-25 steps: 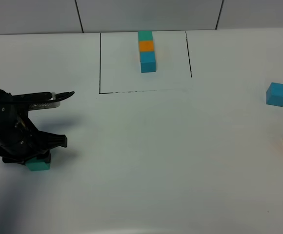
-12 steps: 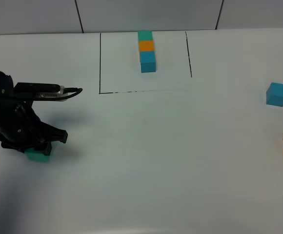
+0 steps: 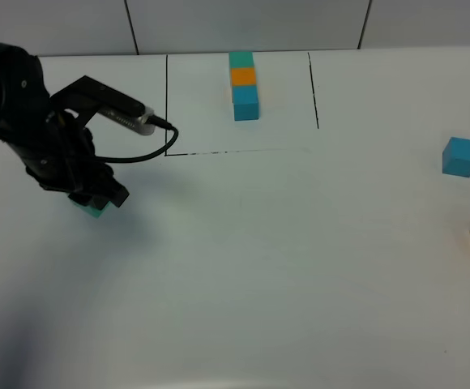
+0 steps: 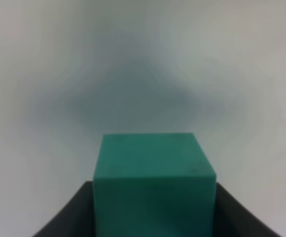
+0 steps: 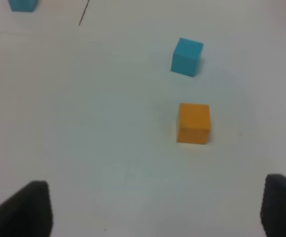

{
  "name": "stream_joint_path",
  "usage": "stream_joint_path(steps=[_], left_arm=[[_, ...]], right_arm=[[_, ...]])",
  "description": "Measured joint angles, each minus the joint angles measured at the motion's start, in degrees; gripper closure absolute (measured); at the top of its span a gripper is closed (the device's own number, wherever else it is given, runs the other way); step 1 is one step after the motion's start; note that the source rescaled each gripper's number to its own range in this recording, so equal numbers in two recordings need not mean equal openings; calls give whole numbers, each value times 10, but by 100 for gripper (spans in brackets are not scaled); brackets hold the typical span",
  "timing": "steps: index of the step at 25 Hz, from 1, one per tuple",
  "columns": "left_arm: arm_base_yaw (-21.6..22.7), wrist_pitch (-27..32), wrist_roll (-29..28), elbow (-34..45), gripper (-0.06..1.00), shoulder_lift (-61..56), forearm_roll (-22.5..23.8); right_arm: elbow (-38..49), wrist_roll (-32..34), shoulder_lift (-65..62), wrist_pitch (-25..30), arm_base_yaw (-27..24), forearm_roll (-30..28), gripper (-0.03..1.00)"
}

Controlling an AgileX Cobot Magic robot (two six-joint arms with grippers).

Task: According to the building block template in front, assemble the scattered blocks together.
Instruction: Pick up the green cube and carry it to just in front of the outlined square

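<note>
White table (image 3: 300,267): teal-green cube (image 4: 153,182) pinched between the left jaws, right jaws spread.

You have a white tabletop (image 3: 259,267) filling nearly all of the exterior high view, matte and plain. Along the top edge of the frame you see a pale grey wall (image 3: 243,24), split into panels by two dark seams, one at upper left (image 3: 132,28) and one at upper right (image 3: 365,24). At the lower right you can pick out a tiny dark speck (image 3: 444,351) on the tabletop.
</note>
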Motion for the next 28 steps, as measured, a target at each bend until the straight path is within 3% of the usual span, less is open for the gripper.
stream_joint_path(steps=[13, 19, 22, 28], left_arm=[[-100, 119, 145, -279, 94, 174, -3], [-138, 187, 225, -448, 94, 294, -4], [-149, 216, 261, -526, 94, 345, -4], [-151, 218, 308, -627, 94, 410, -3]], right_arm=[[0, 1, 0, 0, 0, 0, 24], [0, 1, 0, 0, 0, 0, 24], [0, 1, 0, 0, 0, 0, 24], [0, 2, 0, 0, 0, 0, 24]])
